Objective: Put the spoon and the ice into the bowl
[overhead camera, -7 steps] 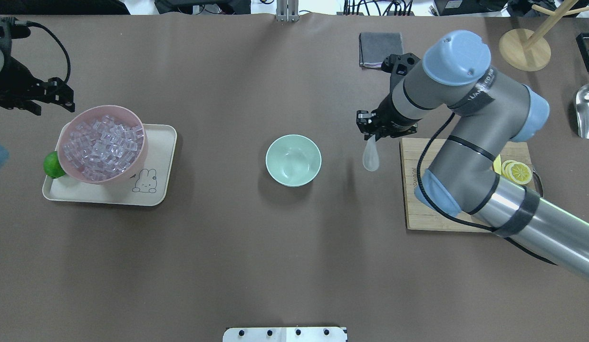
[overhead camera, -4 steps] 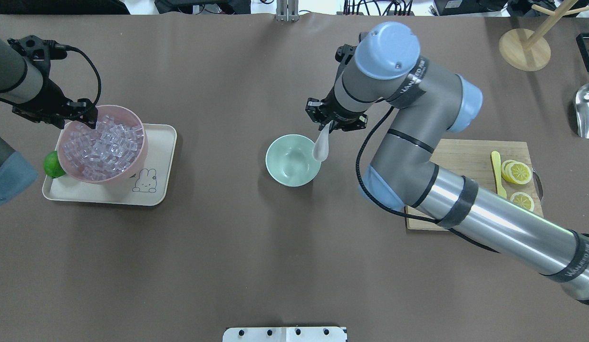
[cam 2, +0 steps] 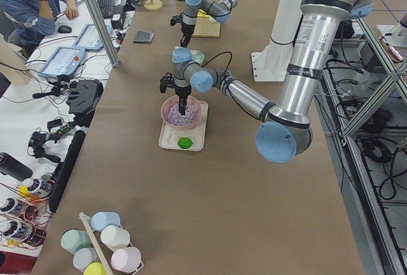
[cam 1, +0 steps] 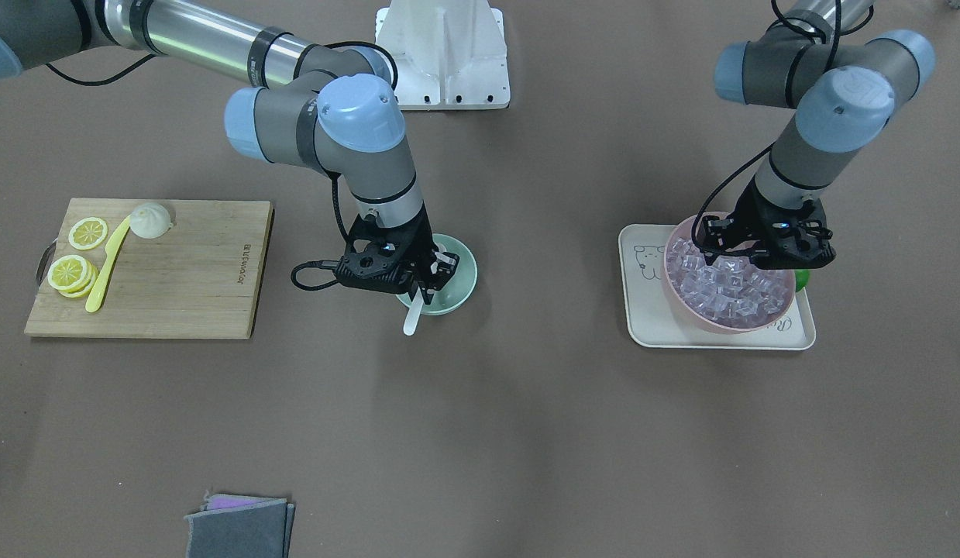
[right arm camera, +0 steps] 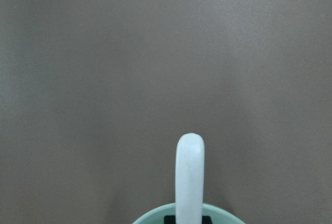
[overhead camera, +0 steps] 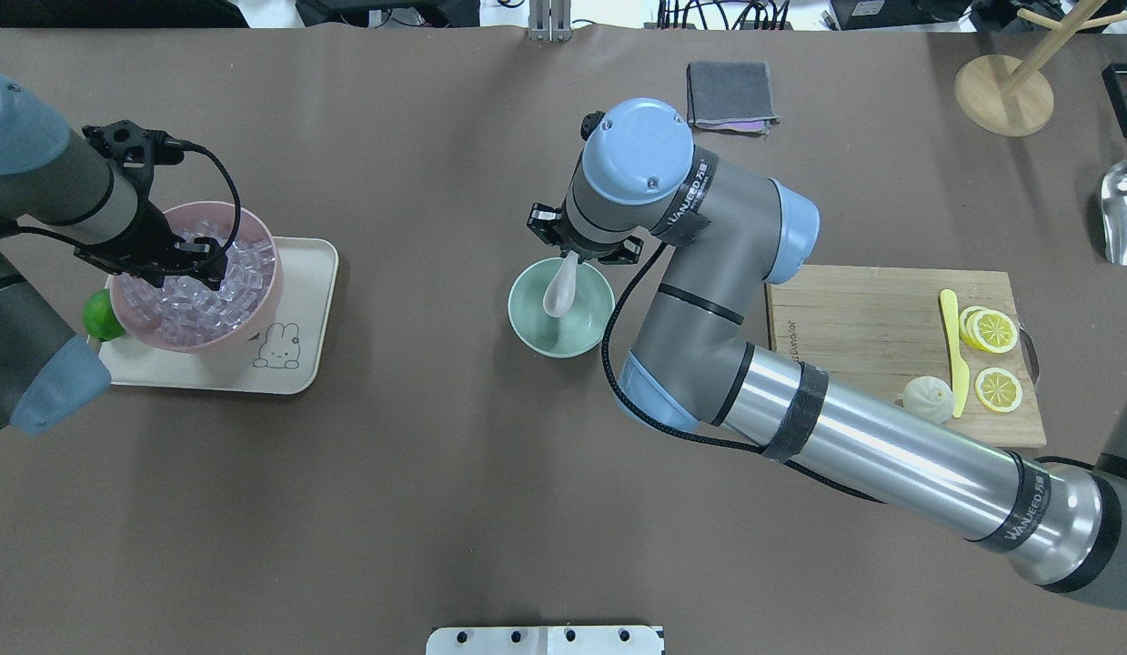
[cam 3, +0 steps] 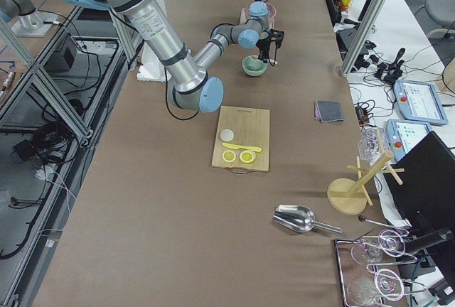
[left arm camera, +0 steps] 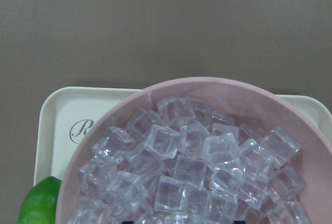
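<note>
Two bowls are being attended: the right gripper (overhead camera: 577, 256) is clamping the handle of the small glossy white soup spoon (overhead camera: 558, 293), its oval scoop hanging over the round mint-green bowl (overhead camera: 527, 323). Beyond, the left gripper (overhead camera: 197, 271) is hanging low over the clear glassy ice cubes (overhead camera: 213, 300) in the larger pink bowl (overhead camera: 265, 314); it is part open.
</note>
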Controlling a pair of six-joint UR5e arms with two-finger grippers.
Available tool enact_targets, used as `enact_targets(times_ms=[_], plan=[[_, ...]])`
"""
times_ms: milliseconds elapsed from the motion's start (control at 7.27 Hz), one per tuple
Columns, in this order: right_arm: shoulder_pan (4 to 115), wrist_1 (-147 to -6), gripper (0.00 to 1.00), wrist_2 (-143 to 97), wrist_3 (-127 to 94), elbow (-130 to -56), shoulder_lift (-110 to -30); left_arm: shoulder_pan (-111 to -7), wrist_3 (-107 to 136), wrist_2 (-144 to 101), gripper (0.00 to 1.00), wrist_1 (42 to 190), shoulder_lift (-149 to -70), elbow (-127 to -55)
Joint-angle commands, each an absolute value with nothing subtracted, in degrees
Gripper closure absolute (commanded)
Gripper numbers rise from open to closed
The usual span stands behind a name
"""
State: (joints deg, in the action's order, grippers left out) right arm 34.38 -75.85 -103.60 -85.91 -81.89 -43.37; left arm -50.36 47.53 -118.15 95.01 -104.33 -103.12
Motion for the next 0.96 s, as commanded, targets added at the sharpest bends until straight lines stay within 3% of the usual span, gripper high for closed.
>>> enact_targets(times_ms=[0, 138, 275, 688, 826], plan=[[34.01, -74.44, 1.00, -102.83, -86.75, -81.12, -43.42, -49.31, 47.55, -118.12, 0.30, 95.01, -104.33, -103.18], [34.01, -74.44, 0.40, -102.66, -86.23, -81.21, -43.33, -49.05, 47.55, -118.12, 0.33, 95.01, -104.41, -103.10], [34.01, -74.44, 0.00, -102.31, -86.05, -81.73, -42.90, -48.96, 47.03, -118.12, 0.34, 95.01, -104.41, -102.75], [34.19, -74.79, 0.00, -102.74, -86.04, -84.20, -43.33, -49.48, 43.62, -118.13, 0.36, 94.92, -104.15, -102.57], [34.28, -74.88, 0.00, -102.83, -85.96, -84.55, -43.59, -49.92, 43.25, -118.13, 0.42, 94.83, -104.15, -102.48]])
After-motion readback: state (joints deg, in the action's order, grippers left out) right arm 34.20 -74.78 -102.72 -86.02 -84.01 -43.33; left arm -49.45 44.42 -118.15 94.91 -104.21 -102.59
